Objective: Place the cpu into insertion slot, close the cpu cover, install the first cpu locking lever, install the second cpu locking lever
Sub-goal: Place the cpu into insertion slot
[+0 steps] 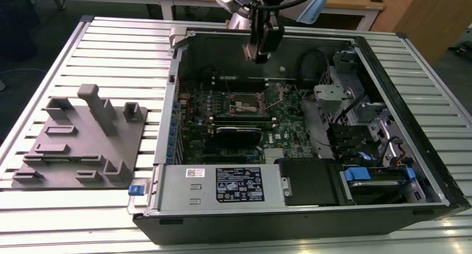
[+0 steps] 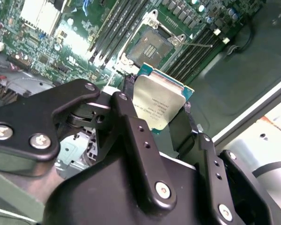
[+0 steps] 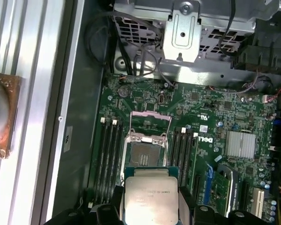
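My gripper [image 1: 260,56] hangs over the open computer case, above the far part of the green motherboard [image 1: 284,124], and is shut on the cpu [image 2: 159,107]. The cpu [image 3: 151,198] is a flat silver-topped chip on a green edge, pinched on two opposite sides by the black fingers [image 2: 127,89]. The insertion slot [image 3: 145,155] lies bare on the board with its tan pin field showing, also seen in the second wrist view as the insertion slot [image 2: 152,47] and from outside as the insertion slot [image 1: 246,104]. The cpu cover [image 3: 150,114] is swung open beyond the slot. The chip is apart from the slot.
Long black memory slots [image 3: 110,154] flank the socket on both sides. A metal drive cage [image 3: 187,33] with cables and a finned heat sink [image 3: 241,143] stand nearby. On the slatted table, a grey fixture plate [image 1: 81,141] lies at the exterior view's left of the case.
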